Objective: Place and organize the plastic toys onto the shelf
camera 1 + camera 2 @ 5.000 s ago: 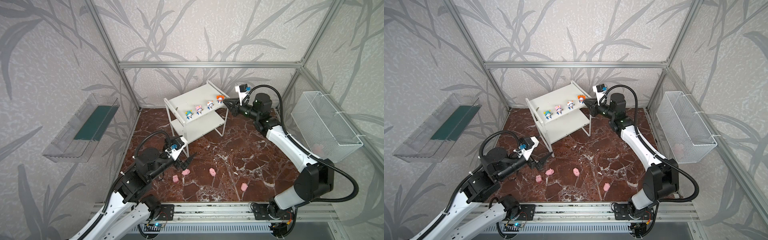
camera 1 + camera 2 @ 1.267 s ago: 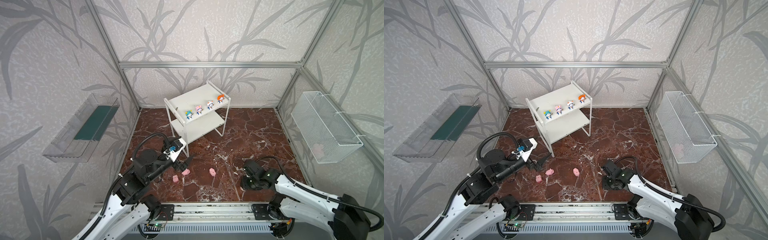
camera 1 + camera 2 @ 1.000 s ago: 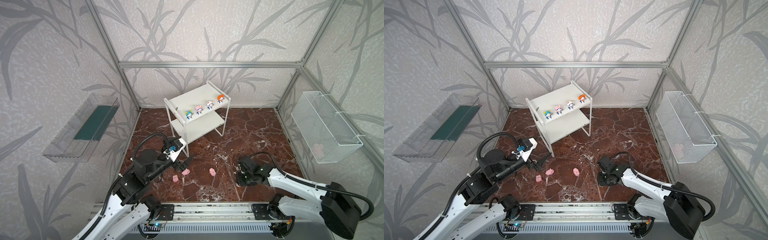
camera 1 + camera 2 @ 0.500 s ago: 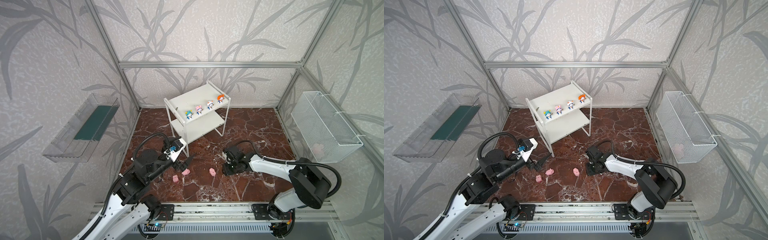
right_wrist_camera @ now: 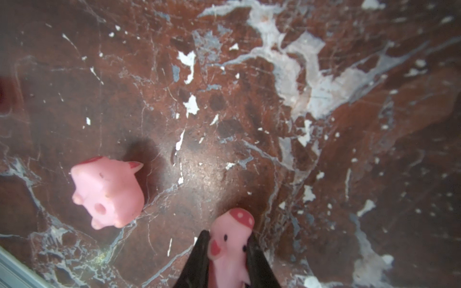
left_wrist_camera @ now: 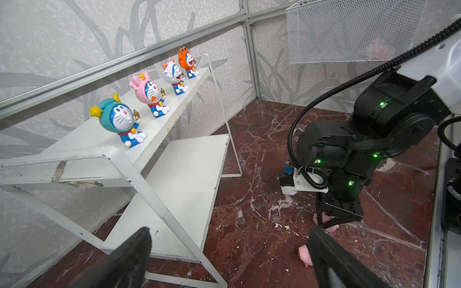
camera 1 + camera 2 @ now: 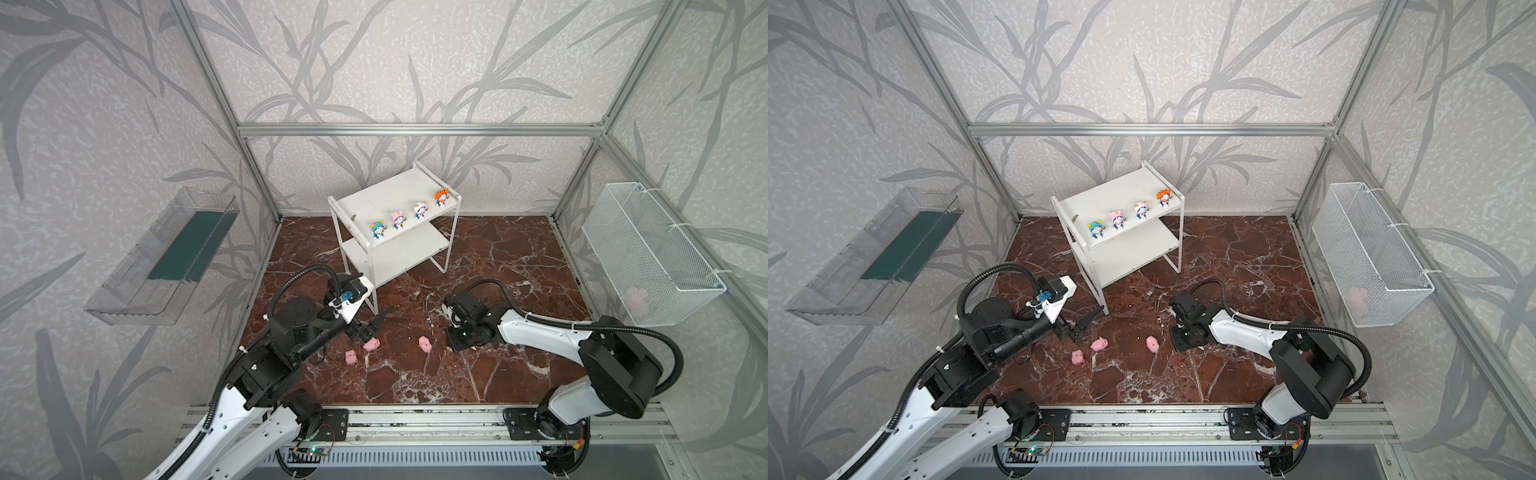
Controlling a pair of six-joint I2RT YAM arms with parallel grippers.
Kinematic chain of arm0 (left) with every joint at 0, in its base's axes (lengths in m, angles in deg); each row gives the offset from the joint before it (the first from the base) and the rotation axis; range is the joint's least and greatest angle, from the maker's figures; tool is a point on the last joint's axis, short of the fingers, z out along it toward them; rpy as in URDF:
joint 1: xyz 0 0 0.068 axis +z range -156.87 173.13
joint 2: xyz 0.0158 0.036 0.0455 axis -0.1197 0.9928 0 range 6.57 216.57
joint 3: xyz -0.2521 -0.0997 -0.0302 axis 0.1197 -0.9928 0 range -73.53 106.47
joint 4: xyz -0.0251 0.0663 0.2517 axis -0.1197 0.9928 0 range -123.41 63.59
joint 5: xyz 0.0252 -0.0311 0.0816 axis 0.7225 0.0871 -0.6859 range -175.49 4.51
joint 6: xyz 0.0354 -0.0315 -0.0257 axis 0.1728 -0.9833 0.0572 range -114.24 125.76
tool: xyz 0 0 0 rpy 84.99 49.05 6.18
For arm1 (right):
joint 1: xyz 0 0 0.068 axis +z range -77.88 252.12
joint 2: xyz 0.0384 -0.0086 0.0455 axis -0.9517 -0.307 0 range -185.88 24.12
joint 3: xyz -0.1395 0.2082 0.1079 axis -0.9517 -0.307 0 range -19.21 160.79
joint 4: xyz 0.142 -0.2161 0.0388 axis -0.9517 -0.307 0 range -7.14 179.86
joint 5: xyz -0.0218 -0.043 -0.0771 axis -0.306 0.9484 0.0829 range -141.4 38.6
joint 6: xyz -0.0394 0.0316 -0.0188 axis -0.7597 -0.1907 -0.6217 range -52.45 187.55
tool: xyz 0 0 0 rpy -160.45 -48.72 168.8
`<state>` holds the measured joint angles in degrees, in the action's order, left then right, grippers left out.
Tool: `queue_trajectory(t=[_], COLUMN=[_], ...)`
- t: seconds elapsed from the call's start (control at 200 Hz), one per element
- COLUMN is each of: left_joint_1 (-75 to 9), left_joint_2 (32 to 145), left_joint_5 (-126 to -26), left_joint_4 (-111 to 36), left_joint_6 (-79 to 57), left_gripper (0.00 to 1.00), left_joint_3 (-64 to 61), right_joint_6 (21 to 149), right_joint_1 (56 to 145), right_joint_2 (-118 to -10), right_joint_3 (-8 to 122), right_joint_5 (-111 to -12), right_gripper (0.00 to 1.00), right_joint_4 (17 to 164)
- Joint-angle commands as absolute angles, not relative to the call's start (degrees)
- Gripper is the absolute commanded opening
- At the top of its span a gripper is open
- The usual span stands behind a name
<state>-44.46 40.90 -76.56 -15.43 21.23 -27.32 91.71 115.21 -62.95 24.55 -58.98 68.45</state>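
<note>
We hold a pig (image 5: 229,246), snout outward, in the closed right gripper (image 5: 226,236); the shelf (image 7: 390,199) stands well apart toward the back, nearer the wide-open left gripper (image 7: 374,324).

Four pink pigs (image 7: 350,356) (image 7: 372,344) (image 7: 424,342) (image 5: 230,249), four hatted figurines (image 7: 377,230) (image 7: 397,220) (image 7: 420,210) (image 7: 440,198) and one white shelf (image 7: 386,195) are visible.

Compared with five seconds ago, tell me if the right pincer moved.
Yes. The right pincer left the orange-hat figurine on the shelf and dropped to the floor in front, shut on a pink pig.
</note>
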Motion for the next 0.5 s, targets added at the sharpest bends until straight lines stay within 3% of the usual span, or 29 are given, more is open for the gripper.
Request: queue_trajectory(t=[0.0, 0.035, 0.315, 0.445, 0.495], left_joint_1=[-44.1, -44.2, -44.2, -44.2, -44.2], left_joint_2=[40.8, 40.6, 40.3, 40.3, 40.3], left_joint_5=[-76.0, -76.0, -76.0, -75.9, -76.0], left_joint_4=[-16.2, -16.3, -16.5, -16.5, -16.4], left_joint_6=[22.2, 22.1, 22.2, 22.1, 22.2], left_gripper=[0.99, 0.99, 0.99, 0.99, 0.99], left_joint_3=[-28.0, -28.1, -28.1, -28.0, -28.0], right_joint_6=[90.4, 90.3, 90.2, 96.5, 98.5], right_joint_1=[115.6, 115.7, 115.7, 115.5, 115.4], right_joint_2=[-64.0, -63.5, -55.4, -53.6, -53.5], right_joint_3=[25.7, 25.4, 23.9, 23.7, 24.2], right_joint_5=[-59.6, -59.7, -55.9, -53.0, -53.1], right_gripper=[0.06, 0.00, 0.00, 0.00, 0.21], right_joint_4=[66.7, 66.9, 64.2, 60.4, 58.9])
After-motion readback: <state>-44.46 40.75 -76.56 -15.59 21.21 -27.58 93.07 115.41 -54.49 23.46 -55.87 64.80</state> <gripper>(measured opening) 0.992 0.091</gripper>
